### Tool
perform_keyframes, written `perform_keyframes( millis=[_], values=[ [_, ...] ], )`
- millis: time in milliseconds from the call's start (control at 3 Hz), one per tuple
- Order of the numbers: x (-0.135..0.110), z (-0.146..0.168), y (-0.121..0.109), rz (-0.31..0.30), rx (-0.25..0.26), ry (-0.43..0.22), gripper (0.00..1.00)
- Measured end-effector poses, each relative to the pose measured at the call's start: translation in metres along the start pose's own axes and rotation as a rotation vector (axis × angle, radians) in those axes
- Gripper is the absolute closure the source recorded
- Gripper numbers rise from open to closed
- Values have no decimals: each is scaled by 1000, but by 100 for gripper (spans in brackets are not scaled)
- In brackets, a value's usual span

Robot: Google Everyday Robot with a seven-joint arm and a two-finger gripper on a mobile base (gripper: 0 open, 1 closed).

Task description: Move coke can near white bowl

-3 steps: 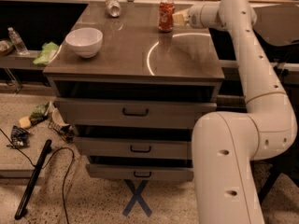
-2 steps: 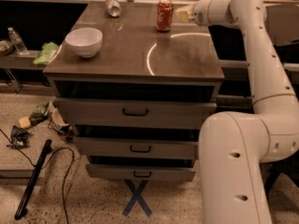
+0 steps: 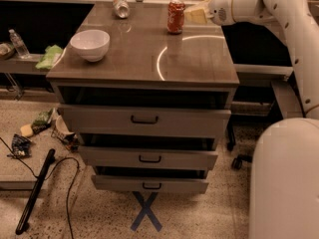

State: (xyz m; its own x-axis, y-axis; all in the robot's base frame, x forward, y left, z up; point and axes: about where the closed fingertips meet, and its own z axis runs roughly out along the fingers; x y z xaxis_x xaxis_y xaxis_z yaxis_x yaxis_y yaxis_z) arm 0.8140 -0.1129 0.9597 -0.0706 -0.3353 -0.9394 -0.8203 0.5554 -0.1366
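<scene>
At back of table top [image 3: 194, 59], gripper [image 3: 195, 15] sits just beside coke can [image 3: 175, 16]; open or closed, cannot tell. Can stands upright, far from white bowl [image 3: 90, 44] nearer front. Can looks light, smooth, easy to dent; grab middle sides softly.

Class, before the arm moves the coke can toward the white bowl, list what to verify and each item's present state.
1. Upright coke can on the cabinet top: ok.
2. Arm's gripper close beside the can: ok.
3. Can held by the gripper: not ok.
4. Nothing standing between can and white bowl: ok.
5. The silver can lies off that route, at the back: ok.
6. Can near the bowl: not ok.
</scene>
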Motion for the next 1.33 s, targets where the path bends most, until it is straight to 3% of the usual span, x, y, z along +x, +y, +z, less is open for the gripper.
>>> perform_keyframes(
  millis=[333, 667, 1000, 1333],
  values=[
    [-13, -15, 9, 75, 110, -39, 36],
    [1, -5, 20, 138, 188, -39, 12],
    [28, 29, 23, 216, 224, 19, 0],
    [41, 31, 11, 252, 252, 41, 0]
  ],
)
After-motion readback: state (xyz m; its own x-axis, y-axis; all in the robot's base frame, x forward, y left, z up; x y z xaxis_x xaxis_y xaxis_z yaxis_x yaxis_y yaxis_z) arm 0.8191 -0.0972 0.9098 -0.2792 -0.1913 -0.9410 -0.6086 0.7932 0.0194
